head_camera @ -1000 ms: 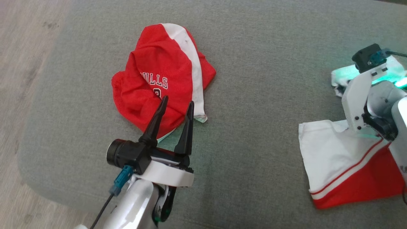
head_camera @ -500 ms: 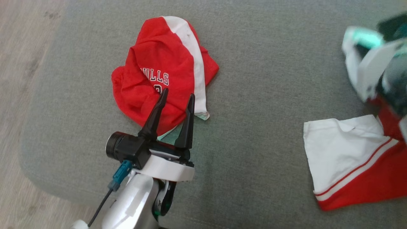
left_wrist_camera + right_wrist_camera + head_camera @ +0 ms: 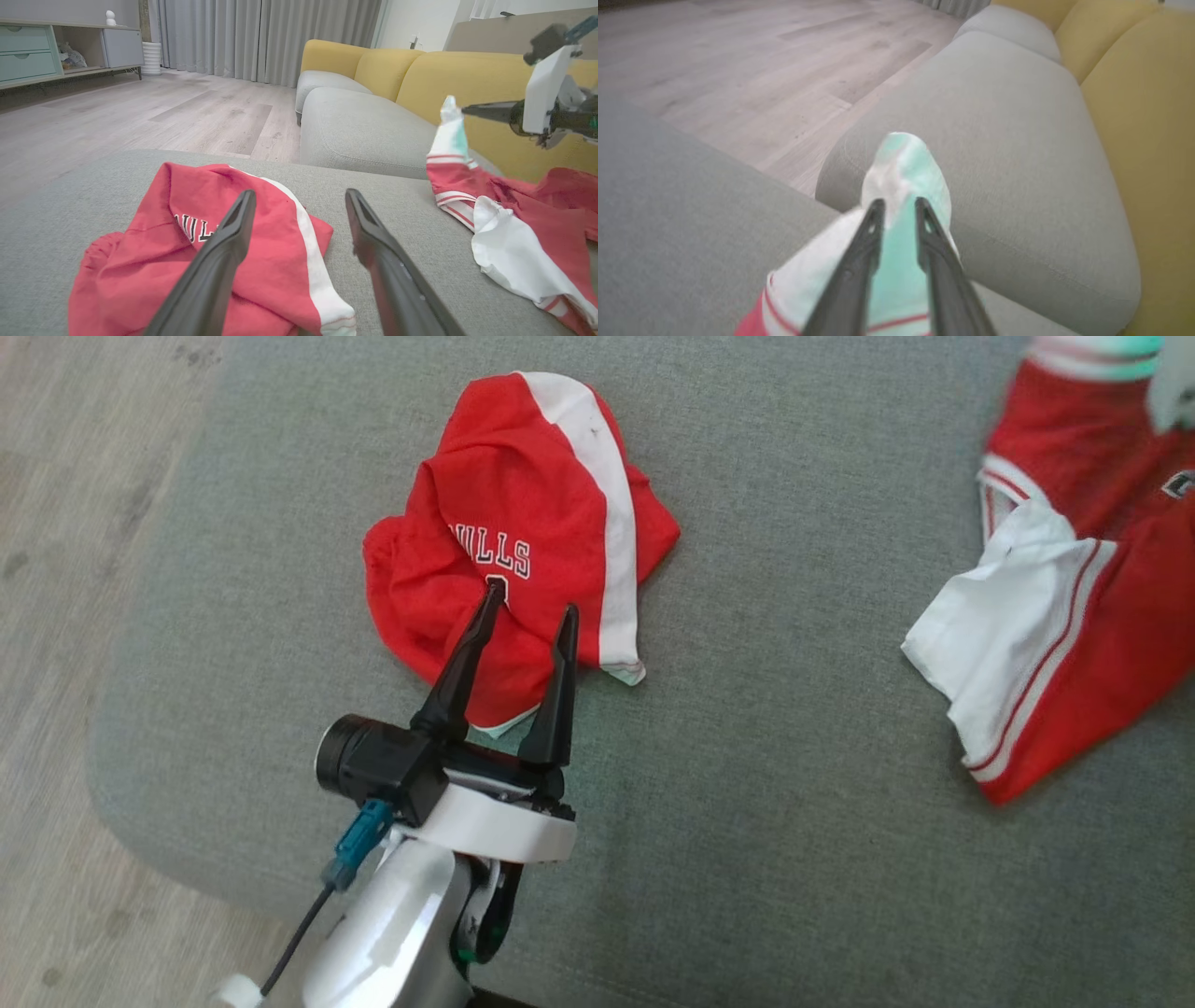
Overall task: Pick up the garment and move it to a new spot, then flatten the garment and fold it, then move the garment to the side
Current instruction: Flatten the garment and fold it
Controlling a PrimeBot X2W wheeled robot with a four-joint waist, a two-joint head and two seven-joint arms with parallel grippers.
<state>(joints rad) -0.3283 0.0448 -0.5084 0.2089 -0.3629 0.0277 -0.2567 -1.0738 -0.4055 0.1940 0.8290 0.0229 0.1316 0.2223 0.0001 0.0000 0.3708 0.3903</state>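
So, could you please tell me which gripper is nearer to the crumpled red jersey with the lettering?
Left. The left gripper hovers over the crumpled jersey, jaws open; the right gripper is far to its right, pinching the other garment.

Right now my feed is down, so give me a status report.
Left end effector open, above crumpled garment. Right end effector shut on second garment, corner raised, rest on cushion.

The left hand (image 3: 530, 599) was fitted with two long, tapered black fingers (image 3: 459, 667), a black camera (image 3: 359, 767), a white collar (image 3: 495, 829), a teal connector (image 3: 362, 840) and a black cable (image 3: 297, 943).
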